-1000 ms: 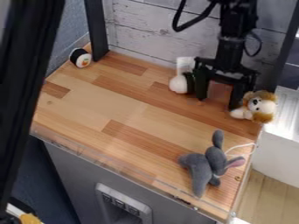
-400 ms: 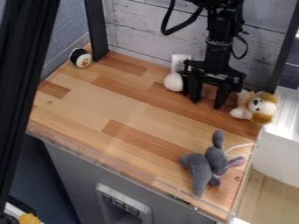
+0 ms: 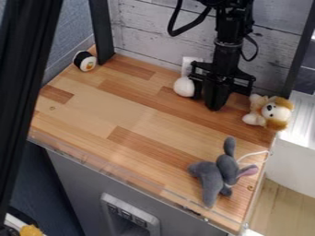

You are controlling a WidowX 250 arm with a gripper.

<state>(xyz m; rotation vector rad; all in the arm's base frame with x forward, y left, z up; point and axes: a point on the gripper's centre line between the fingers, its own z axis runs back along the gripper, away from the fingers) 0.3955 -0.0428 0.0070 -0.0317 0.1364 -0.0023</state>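
Note:
The black gripper (image 3: 215,108) hangs low over the back right of the wooden counter, its fingers together and nothing visible between them. Just to its left is a white, rounded object (image 3: 184,86) with a black part, partly hidden by the gripper. A brown and cream plush dog (image 3: 274,112) lies to the right, apart from the fingers. Nearer the front right corner lies a grey plush rabbit (image 3: 216,177), with one pink-lined ear. A black and white sushi-like toy (image 3: 85,61) is at the back left corner.
A whitewashed plank wall (image 3: 148,32) stands behind the counter (image 3: 98,110). Dark posts rise at the back corners. A clear strip runs along the front edge, and a white cord (image 3: 252,153) lies by the rabbit.
The gripper has moved left, away from the plush dog, and its wide-open fingers have come together. The toys look unmoved.

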